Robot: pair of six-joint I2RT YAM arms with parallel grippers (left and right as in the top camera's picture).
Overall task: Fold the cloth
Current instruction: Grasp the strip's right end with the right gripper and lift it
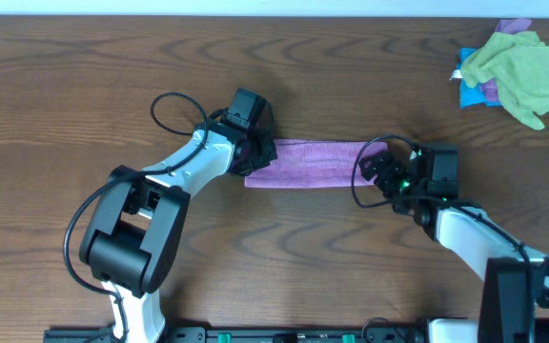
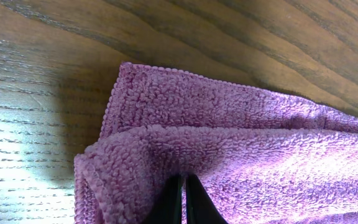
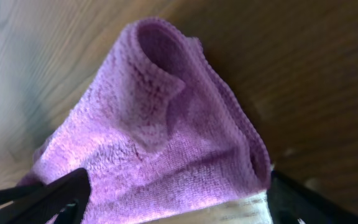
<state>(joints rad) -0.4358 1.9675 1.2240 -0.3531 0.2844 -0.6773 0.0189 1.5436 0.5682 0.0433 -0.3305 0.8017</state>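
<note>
Left hand (image 1: 254, 155) pinches the cloth (image 1: 313, 164); right hand (image 1: 381, 170) straddles it, grip unclear; rag pile (image 1: 518, 71) lies well apart.

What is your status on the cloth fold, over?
Left gripper shut on cloth, a narrow strip. Right gripper at other end, grip unclear. Cloth pile far aside.

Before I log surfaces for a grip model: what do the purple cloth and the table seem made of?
The cloth looks like terry microfibre, soft and matte: fuzzy loops and a stitched hem show. The table looks like wood or wood-print laminate, smooth with slight sheen: grain lines show, but which, I cannot tell.
</note>
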